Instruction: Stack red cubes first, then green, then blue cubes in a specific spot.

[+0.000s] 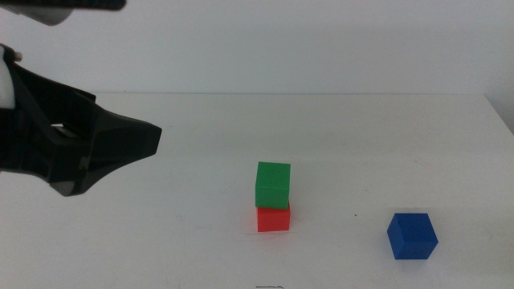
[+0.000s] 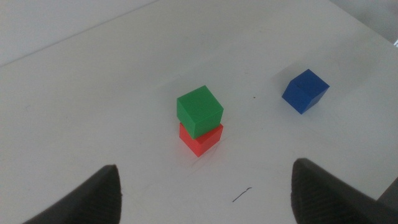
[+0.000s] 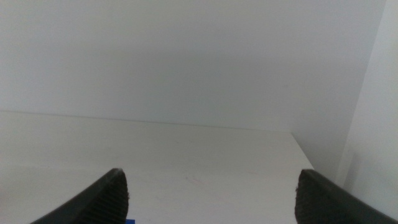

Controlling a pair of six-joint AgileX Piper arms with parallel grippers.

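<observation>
The green cube (image 1: pixel 273 185) sits on top of the red cube (image 1: pixel 274 217) near the middle of the white table, slightly turned against it. The stack also shows in the left wrist view, green cube (image 2: pixel 199 110) over red cube (image 2: pixel 201 139). The blue cube (image 1: pixel 412 235) lies alone on the table to the right of the stack, and it also shows in the left wrist view (image 2: pixel 305 91). My left gripper (image 1: pixel 151 138) hangs above the table to the left of the stack, open and empty (image 2: pixel 205 169). My right gripper (image 3: pixel 211 175) is open and empty, out of the middle view.
The white table (image 1: pixel 201 241) ends at a far edge against a pale wall and at a right edge (image 1: pixel 499 112). A small dark mark (image 2: pixel 242 195) lies on the table near the front of the stack.
</observation>
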